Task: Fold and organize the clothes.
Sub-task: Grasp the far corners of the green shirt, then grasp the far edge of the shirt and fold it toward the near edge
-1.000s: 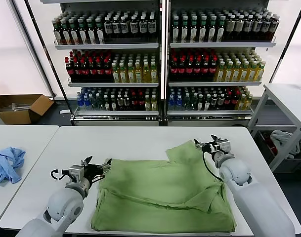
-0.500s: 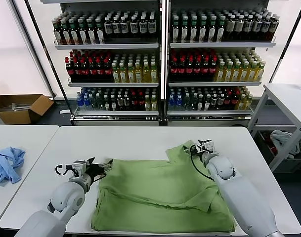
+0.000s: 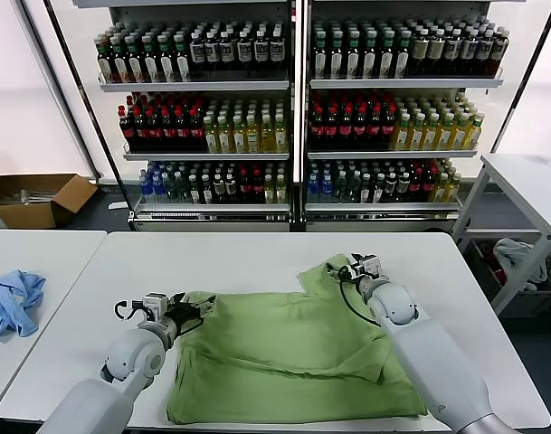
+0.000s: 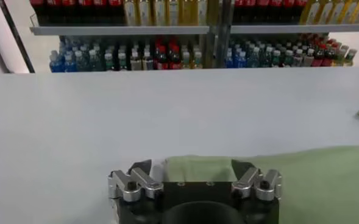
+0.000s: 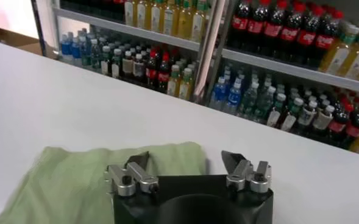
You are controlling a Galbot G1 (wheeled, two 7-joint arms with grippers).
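Light green soft fabric shirt (image 3: 293,353): spread partly folded on the white rectangular table (image 3: 248,249), toward the near edge, one sleeve raised at the far right corner.

Left gripper (image 3: 205,307): set at the shirt's far left corner; in the left wrist view the fingers stand apart over the cloth edge, nothing pinched between them.

Right gripper (image 3: 340,268): set at the raised sleeve; in the right wrist view the fingers are parted above the green fabric, nothing held.

Step in hand, judged: both corners are about to be pinched. Each pair of fingers should be lowered until the cloth edge sits well between them, then closed together, so that one layer only is lifted and the fold is kept square.

Change against the earlier frames: both grippers have been brought inward, from beside the shirt onto its corners, and their fingers have narrowed somewhat.

Surroundings: light blue crumpled garment (image 3: 11,300) on the neighbouring table, well apart; shelves of bottled drinks (image 3: 293,99) behind; brown cardboard box (image 3: 35,194) at far left.
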